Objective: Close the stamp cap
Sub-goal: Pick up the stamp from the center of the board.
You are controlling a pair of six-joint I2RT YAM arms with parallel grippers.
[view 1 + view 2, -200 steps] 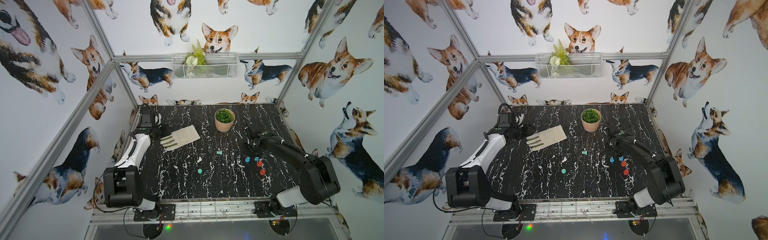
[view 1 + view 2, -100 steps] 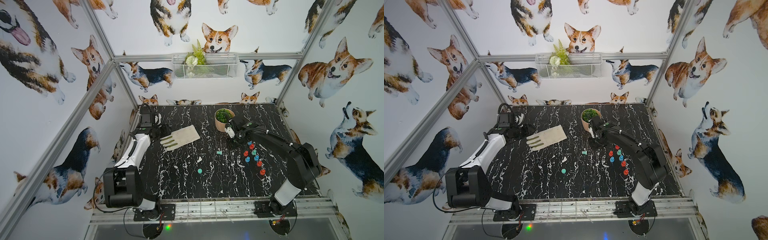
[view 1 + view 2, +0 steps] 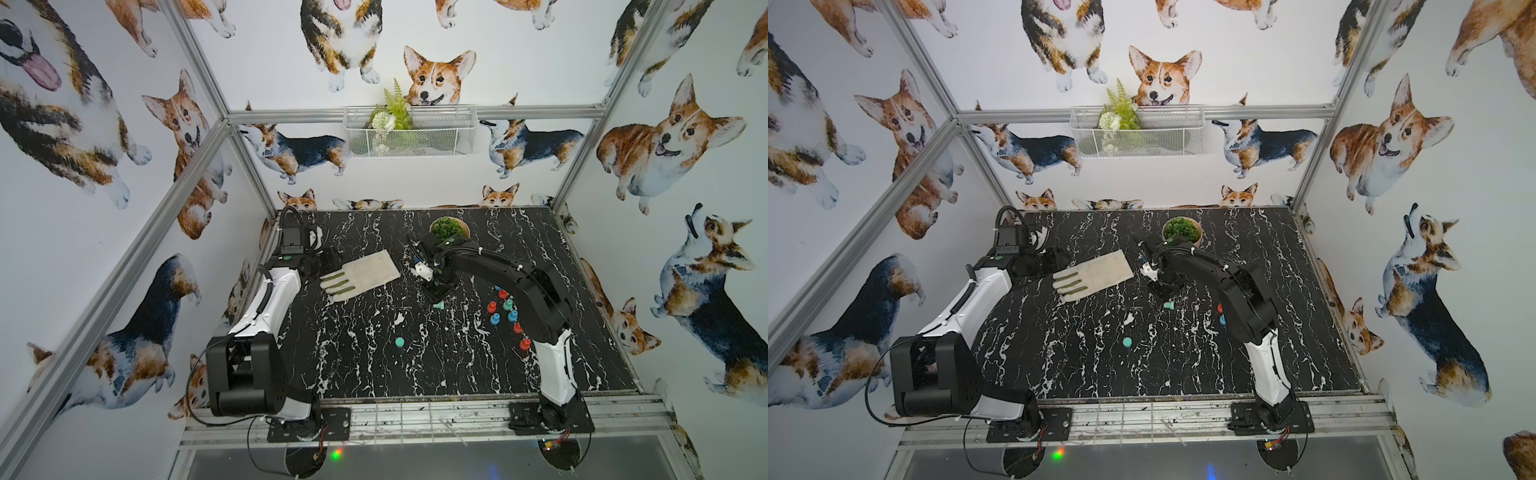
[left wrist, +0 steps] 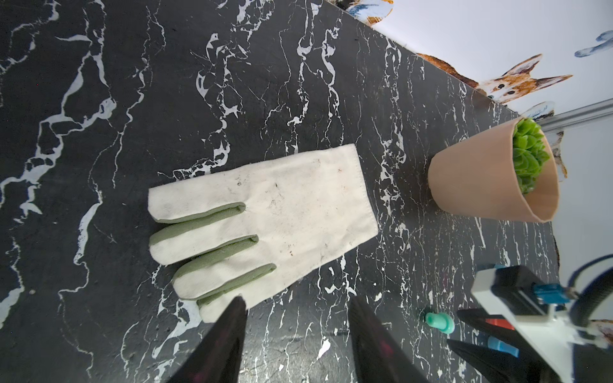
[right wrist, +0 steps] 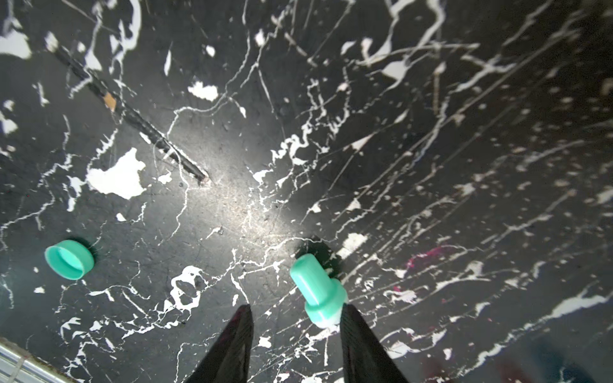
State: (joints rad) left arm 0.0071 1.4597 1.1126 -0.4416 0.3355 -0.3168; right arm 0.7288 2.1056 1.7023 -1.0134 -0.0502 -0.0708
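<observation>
Stamp (image 5: 316, 288) uncapped beside right tool (image 5: 297, 306), jaws apart | cap (image 5: 69, 259) empty | left tool (image 4: 297, 298) parted, empty | pot (image 4: 481, 185) holds succulent (image 4: 527, 156)

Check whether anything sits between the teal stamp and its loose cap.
Nothing visible: only bare tabletop lies between the teal stamp and the cap. The right hand is open, right by the stamp, with nothing between them either.

No text, label or number is legible.
</observation>
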